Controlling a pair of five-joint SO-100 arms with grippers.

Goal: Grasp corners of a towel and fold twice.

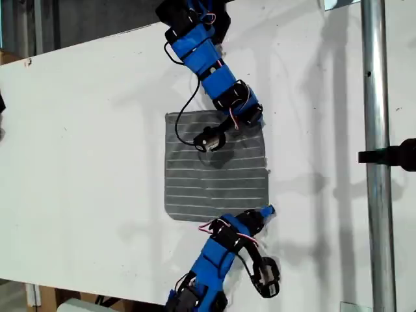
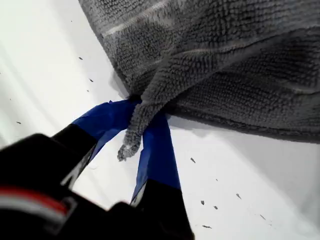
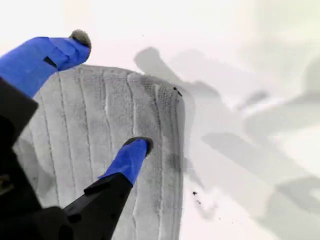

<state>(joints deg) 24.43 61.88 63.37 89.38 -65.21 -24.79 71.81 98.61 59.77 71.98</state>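
The grey striped towel [image 1: 214, 182] lies flat on the white table [image 1: 84, 162], mid-frame in the exterior view. My first gripper [image 1: 255, 120] reaches in from the top of the exterior view and is shut on the towel's upper right corner [image 2: 131, 142], which pokes out between its blue fingers [image 2: 157, 150]. The towel [image 2: 225, 60] bunches just beyond them. My second gripper [image 1: 263, 214] comes from the exterior view's bottom and stands open [image 3: 110, 92] at the lower right corner [image 3: 172, 92]. One fingertip [image 3: 135, 150] rests over the towel [image 3: 85, 130]; the other fingertip [image 3: 75, 42] is past its edge.
A vertical metal pole [image 1: 376, 156] with a black clamp [image 1: 396, 155] stands at the exterior view's right. A black cable [image 1: 185, 110] hangs from the first arm over the towel's upper left part. Bare white table [image 1: 84, 162] stretches toward the exterior view's left.
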